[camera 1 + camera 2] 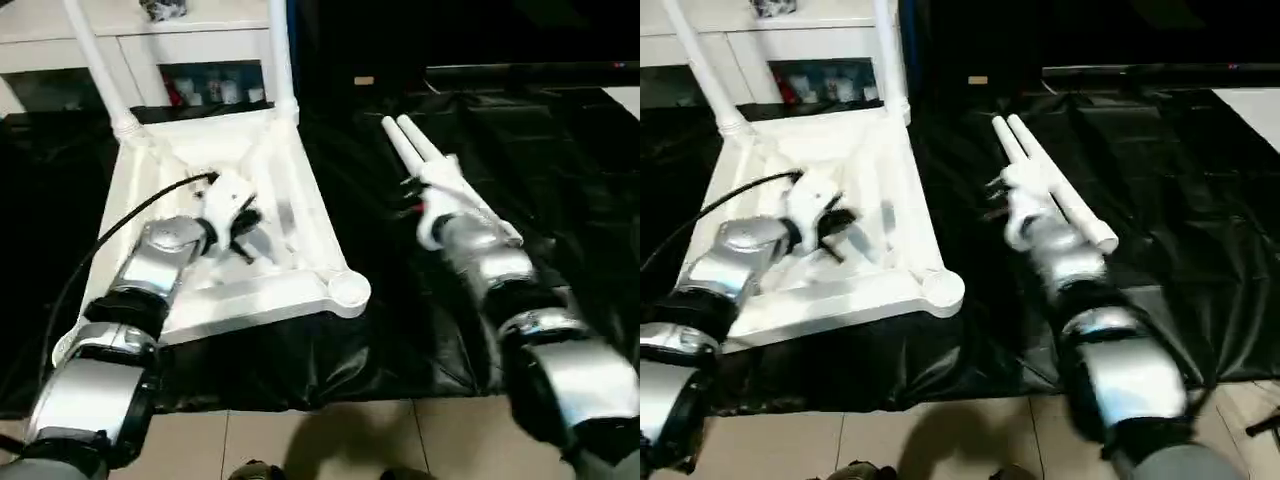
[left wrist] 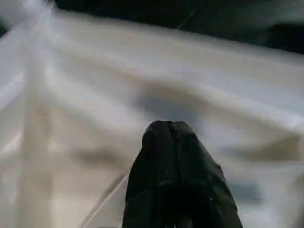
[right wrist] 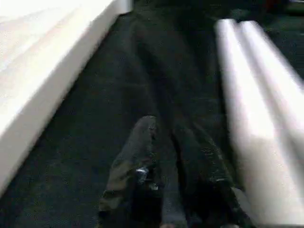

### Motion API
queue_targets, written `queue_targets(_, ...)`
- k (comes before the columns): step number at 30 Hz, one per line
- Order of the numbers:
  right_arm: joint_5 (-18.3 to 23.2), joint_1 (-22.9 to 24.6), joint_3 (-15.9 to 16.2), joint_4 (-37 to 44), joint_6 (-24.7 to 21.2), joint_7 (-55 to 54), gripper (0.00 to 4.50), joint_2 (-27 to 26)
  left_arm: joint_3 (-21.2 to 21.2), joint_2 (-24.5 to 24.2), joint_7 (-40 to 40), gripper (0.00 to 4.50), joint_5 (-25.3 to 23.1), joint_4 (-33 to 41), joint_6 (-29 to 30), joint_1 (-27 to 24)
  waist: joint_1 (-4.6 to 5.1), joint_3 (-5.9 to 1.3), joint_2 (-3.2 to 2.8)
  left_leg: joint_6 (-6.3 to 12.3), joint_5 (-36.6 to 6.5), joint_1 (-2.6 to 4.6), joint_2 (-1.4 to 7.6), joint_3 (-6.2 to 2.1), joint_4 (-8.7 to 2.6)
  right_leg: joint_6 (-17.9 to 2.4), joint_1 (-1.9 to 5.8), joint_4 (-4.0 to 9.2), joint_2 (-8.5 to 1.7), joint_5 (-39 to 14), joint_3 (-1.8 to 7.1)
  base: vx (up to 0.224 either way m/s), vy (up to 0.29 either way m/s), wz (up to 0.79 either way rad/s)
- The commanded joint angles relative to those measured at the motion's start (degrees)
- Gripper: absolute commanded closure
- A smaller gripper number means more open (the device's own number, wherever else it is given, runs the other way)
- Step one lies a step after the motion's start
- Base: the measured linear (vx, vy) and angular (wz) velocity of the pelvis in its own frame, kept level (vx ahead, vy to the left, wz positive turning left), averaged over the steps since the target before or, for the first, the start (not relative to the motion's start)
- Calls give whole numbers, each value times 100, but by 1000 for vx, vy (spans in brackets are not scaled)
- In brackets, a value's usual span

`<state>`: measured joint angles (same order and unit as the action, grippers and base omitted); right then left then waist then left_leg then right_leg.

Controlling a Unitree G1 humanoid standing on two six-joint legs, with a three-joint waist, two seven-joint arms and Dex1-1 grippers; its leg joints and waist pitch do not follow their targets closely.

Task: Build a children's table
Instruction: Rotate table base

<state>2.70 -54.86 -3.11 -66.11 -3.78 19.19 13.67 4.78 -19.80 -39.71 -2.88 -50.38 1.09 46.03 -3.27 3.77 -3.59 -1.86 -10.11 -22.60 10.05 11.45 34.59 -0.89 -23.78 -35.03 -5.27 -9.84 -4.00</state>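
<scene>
Two tools work over a black sheet point(image 1: 420, 330) spread on a table. The left tool point(image 2: 173, 130) has its black fingers pressed together, holding nothing, with the tip poised over the ribbed white underside of the tabletop point(image 1: 300, 290); in the left eye view it sits left of centre, at the end of a silver forearm that enters from the lower left corner. The right tool point(image 3: 164, 137) shows its two fingers a narrow gap apart with nothing between them, above the dark sheet; in its wrist view the tabletop's white edge runs along one side and two loose legs point(image 3: 256, 95) lie along the other, just beside the fingers.

The tabletop lies upside down in the left half of the head views, its round corner socket point(image 1: 348, 289) at the near right corner standing empty. Two fitted legs point(image 1: 281, 55) rise from the far corners toward the top edge of the frame, one slanting left, one almost upright. The loose legs lie side by side and touching, right of centre, running from the upper middle down toward the right forearm. A white cabinet point(image 1: 190, 45) stands along the upper left. Pale floor tiles point(image 1: 330, 440) show along the bottom edge.
</scene>
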Motion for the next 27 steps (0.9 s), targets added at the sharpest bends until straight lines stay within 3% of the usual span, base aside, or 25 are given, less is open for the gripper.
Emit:
queue_targets(1, -51, -225, -78, -194, -21, -113, 333, 160, -65, -62, -393, 409, 260, 404, -43, -40, -30, -511, -20, 257, -1141, 128, 266, -129, -329, -1781, 365, 317, -344, -506, 203, 0, 0, 0)
queue_targets(5, -117, -360, -114, -378, -59, -130, 315, 305, -109, -80, -964, 390, 601, 1073, 111, -260, -34, -512, 19, 328, -991, 103, 277, -125, -320, -1764, 376, 293, -352, -529, 203, 0, 0, 0)
queue_targets(6, -138, -416, -127, -468, -111, -174, 305, 370, -44, -163, -1277, 376, 760, 1514, 180, -442, -31, -509, 86, 380, -941, 85, 271, -114, -322, -1758, 371, 303, -336, -499, 201, 0, 0, 0)
queue_targets(7, -150, -456, -132, -530, -146, -193, 294, 413, -14, -250, -1466, 368, 893, 1933, 292, -623, -26, -510, 54, 429, -850, 68, 281, -122, -314, -1787, 373, 279, -350, -481, 201, 0, 0, 0)
queue_targets(8, -157, -497, -127, -597, -175, -201, 287, 453, -3, -322, -1633, 365, 1039, 2318, 415, -786, -66, -528, 87, 459, -728, 67, 315, -129, -302, -1812, 383, 236, -394, -440, 207, 0, 0, 0)
queue_targets(9, -167, -510, -117, -622, -191, -205, 273, 467, -3, -357, -1721, 346, 1129, 2490, 486, -859, -67, -522, 62, 503, -702, 77, 310, -114, -307, -1793, 345, 257, -356, -460, 201, 0, 0, 0)
queue_targets(10, -199, -548, -85, -700, -232, -191, 273, 496, -29, -492, -1968, 346, 1437, 3076, 766, -1118, -81, -526, 74, 516, -674, 89, 303, -101, -288, -1800, 325, 236, -339, -430, 204, 0, 0, 0)
queue_targets(12, -210, -570, -77, -744, -257, -168, 261, 505, -33, -599, -2070, 330, 1557, 3374, 927, -1255, -112, -520, 87, 544, -630, 70, 300, -97, -291, -1791, 310, 227, -327, -405, 201, 0, 0, 0)
queue_targets(13, -240, -586, -78, -784, -289, -173, 247, 490, -75, -812, -2210, 325, 1714, 3861, 1203, -1521, -145, -501, 75, 558, -693, 80, 286, -90, -293, -1754, 278, 243, -298, -507, 196, 0, 0, 0)
queue_targets(14, -253, -594, -78, -805, -308, -182, 247, 486, -92, -917, -2257, 325, 1775, 4069, 1354, -1635, -171, -501, 70, 493, -736, 45, 323, -129, -315, -1725, 316, 204, -348, -578, 197, 0, 0, 0)
queue_targets(17, -316, -616, -64, -861, -304, -289, 218, 481, -138, -1212, -2430, 293, 1914, 4618, 1684, -1947, -238, -468, 24, 289, -1100, 120, 310, -103, -329, -1619, 232, 267, -313, -1041, 219, 0, 0, 0)
queue_targets(18, -317, -624, -73, -882, -305, -299, 211, 474, -181, -1322, -2455, 288, 1971, 4830, 1860, -2068, -235, -445, 31, 249, -1196, 113, 302, -102, -350, -1580, 230, 292, -300, -1172, 219, 0, 0, 0)
queue_targets(19, -341, -634, -69, -920, -316, -345, 202, 469, -255, -1538, -2522, 283, 2057, 5180, 2112, -2271, -292, -452, 39, 137, -1363, 125, 316, -121, -360, -1538, 231, 278, -330, -1291, 226, 0, 0, 0)
queue_targets(22, -384, -645, -52, -977, -319, -467, 181, 482, -403, -1860, -2565, 255, 2189, 5646, 2508, -2538, -337, -427, 30, 37, -1515, 120, 300, -126, -386, -1450, 193, 284, -302, -1486, 228, 0, 0, 0)
queue_targets(23, -398, -652, -49, -993, -297, -541, 170, 491, -530, -2068, -2566, 249, 2308, 5946, 2723, -2719, -399, -433, -14, -28, -1603, 140, 297, -133, -375, -1416, 187, 290, -326, -1563, 241, 0, 0, 0)
queue_targets(25, -415, -670, -119, -1001, -224, -670, 161, 531, -730, -2313, -2473, 245, 2573, 6451, 3165, -2941, -419, -428, -62, -127, -1764, 114, 307, -160, -408, -1389, 193, 267, -320, -1575, 231, 0, 0, 0)
queue_targets(27, -420, -675, -137, -1002, -195, -735, 146, 554, -804, -2362, -2458, 231, 2640, 6566, 3260, -2990, -445, -423, -56, -158, -1848, 125, 289, -149, -398, -1402, 172, 276, -294, -1490, 238, 0, 0, 0)
